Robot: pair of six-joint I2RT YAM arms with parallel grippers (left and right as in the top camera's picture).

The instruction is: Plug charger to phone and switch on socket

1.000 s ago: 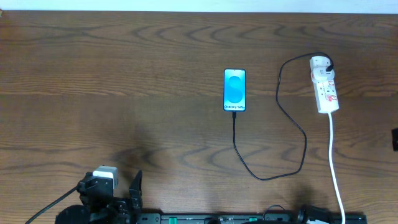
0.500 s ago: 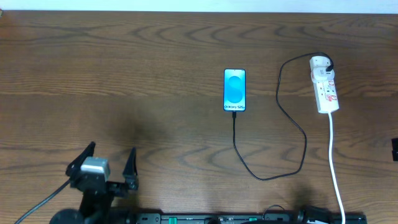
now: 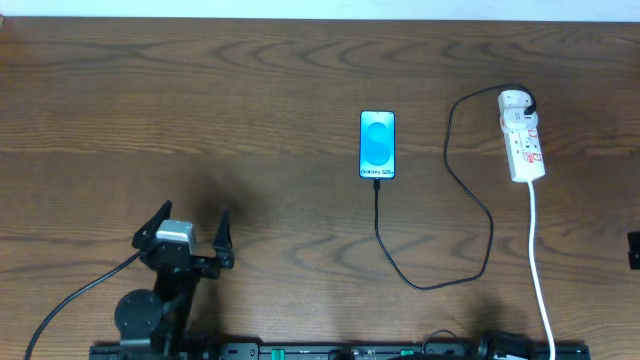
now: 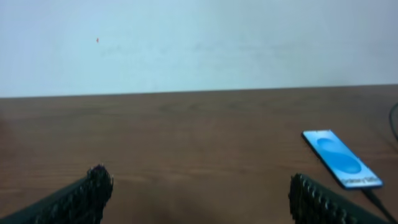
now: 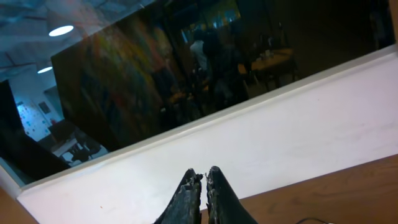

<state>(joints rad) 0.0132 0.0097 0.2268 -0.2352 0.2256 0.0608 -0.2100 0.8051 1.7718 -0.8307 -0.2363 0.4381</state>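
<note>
The table (image 3: 250,80) is matt, dark-grained wood, the phone (image 3: 377,143) screen glossy, the white socket (image 3: 522,145) seemingly smooth plastic.

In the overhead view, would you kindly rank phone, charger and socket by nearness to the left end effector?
From the left end effector:
1. Phone, centre, and charger below it: too close to call.
2. Socket, far right.

Overhead camera: fixed high, looking straight down on the whole worktop (image 3: 250,80), my base at its near edge; distant. Left wrist camera: low and close over the worktop by the near-left corner, facing level toward the far edge and the wall (image 4: 199,43), my left fingers (image 4: 93,190) at frame bottom; it shares the phone (image 4: 341,158) with the overhead view. Right wrist camera: tilted upward past my right fingers (image 5: 217,193) at wall and dark glass (image 5: 186,74); one strip of worktop shows.
</note>
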